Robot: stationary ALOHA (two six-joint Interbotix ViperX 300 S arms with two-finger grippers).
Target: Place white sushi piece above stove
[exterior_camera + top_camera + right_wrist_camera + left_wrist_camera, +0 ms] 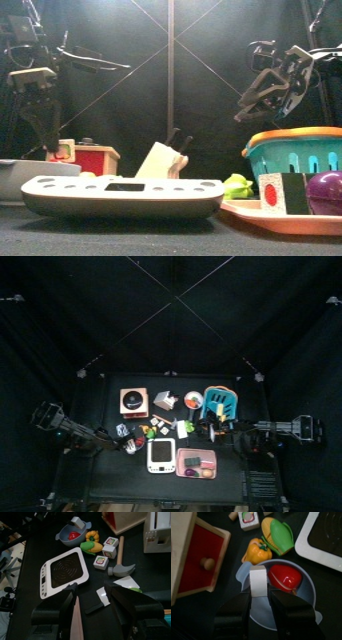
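The stove is an orange-tan block with a black burner disc, at the table's back left. Its red front with a knob shows in the left wrist view and in the front view. My left gripper is shut on a white sushi piece and holds it above a grey-blue bowl that has a red piece in it. In the top view the left gripper is in front of the stove. My right gripper is open and empty, raised at the right.
A white induction cooktop lies at the front middle, and a pink tray lies to its right. A teal basket stands at the back right. A yellow pepper, a green piece and a toy hammer lie mid-table.
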